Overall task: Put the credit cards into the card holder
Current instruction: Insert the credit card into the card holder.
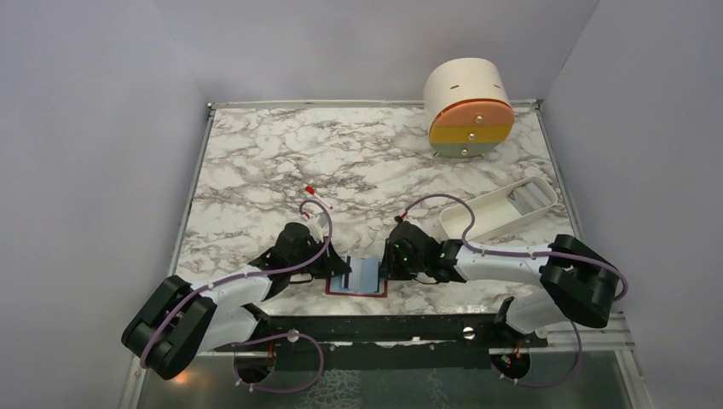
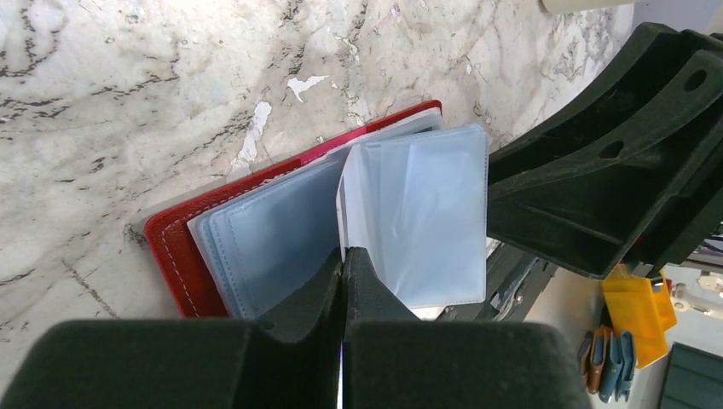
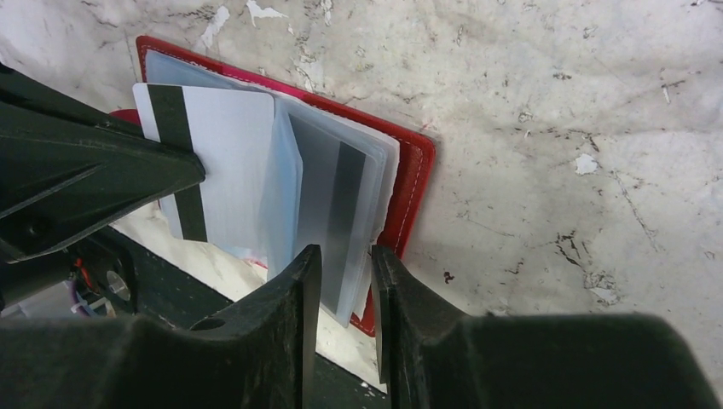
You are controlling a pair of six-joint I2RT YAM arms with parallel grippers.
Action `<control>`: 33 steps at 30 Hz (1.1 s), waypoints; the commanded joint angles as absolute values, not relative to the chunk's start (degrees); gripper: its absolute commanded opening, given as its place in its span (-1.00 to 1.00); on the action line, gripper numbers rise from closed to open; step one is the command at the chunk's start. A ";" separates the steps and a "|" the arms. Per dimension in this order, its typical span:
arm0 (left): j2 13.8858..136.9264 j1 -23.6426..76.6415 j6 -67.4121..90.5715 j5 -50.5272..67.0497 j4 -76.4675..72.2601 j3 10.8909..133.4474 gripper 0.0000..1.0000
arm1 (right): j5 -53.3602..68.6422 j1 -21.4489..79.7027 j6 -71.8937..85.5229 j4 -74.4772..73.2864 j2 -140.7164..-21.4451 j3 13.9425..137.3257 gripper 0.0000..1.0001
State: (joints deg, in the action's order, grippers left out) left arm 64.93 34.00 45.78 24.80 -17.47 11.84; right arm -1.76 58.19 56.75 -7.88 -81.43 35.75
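Note:
The red card holder (image 1: 356, 277) lies open near the table's front edge, its clear sleeves fanned up. Its red cover shows in the left wrist view (image 2: 170, 247) and the right wrist view (image 3: 413, 170). My left gripper (image 2: 343, 256) is shut on a white-backed card with a black stripe (image 3: 226, 162), seen edge-on from the left wrist. The card lies partly among the sleeves. My right gripper (image 3: 345, 264) is part open around the near corner of a stack of sleeves (image 3: 341, 213); a dark stripe shows through them. Another card shows through the sleeves.
A round cream drawer unit (image 1: 469, 106) stands at the back right. A white oblong tray (image 1: 499, 209) lies behind the right arm. A black bar (image 1: 384, 328) runs along the front edge just in front of the holder.

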 commanded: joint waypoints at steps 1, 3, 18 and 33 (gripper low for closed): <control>66.05 34.27 46.63 25.69 -18.31 9.77 -1.00 | -2.78 58.92 56.87 -11.15 -81.68 38.85 -0.41; 65.94 34.28 46.67 25.67 -18.38 9.75 -1.00 | -4.92 58.98 56.70 -14.62 -79.71 39.70 -0.34; 66.03 34.21 47.33 26.26 -18.37 10.40 -1.00 | -7.46 60.52 55.15 -15.33 -78.77 42.82 -0.42; 63.90 34.23 48.88 28.57 -21.68 7.62 -1.00 | -9.59 60.63 55.91 -17.14 -86.57 39.97 -0.69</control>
